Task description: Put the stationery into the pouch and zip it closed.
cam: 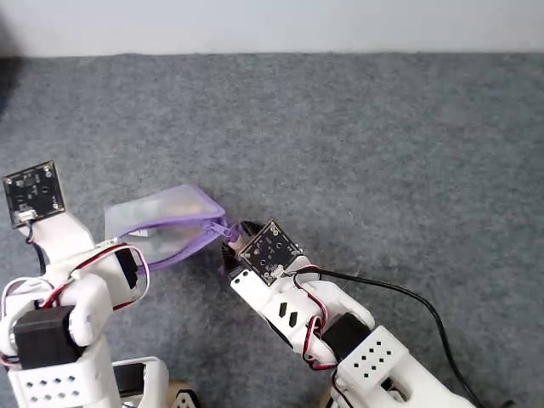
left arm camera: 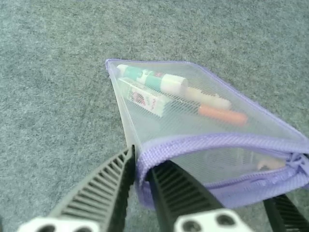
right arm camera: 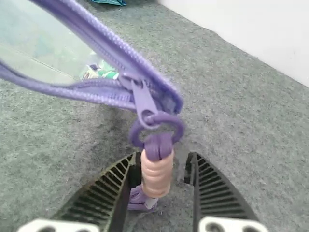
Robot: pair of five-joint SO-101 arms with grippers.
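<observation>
A clear mesh pouch [cam: 161, 217] with purple trim is held up above the grey carpet. Inside the pouch [left arm camera: 193, 140] I see a green-and-white tube [left arm camera: 154, 79], a small white box [left arm camera: 142, 96] and an orange pen [left arm camera: 222, 115]. My left gripper [left arm camera: 140, 157] is shut on the purple edge at one end of the mouth. The mouth gapes, its two zip tapes apart. At the other end sits the zip slider [right arm camera: 144, 99] with a ring and a peach ribbed pull [right arm camera: 157, 174]. My right gripper [right arm camera: 161, 159] is open around that pull, which rests against one finger.
Grey carpet [cam: 357, 136] stretches on all sides, with a pale wall strip along the far edge. A black cable [cam: 399, 293] trails from the right arm across the carpet at the near right.
</observation>
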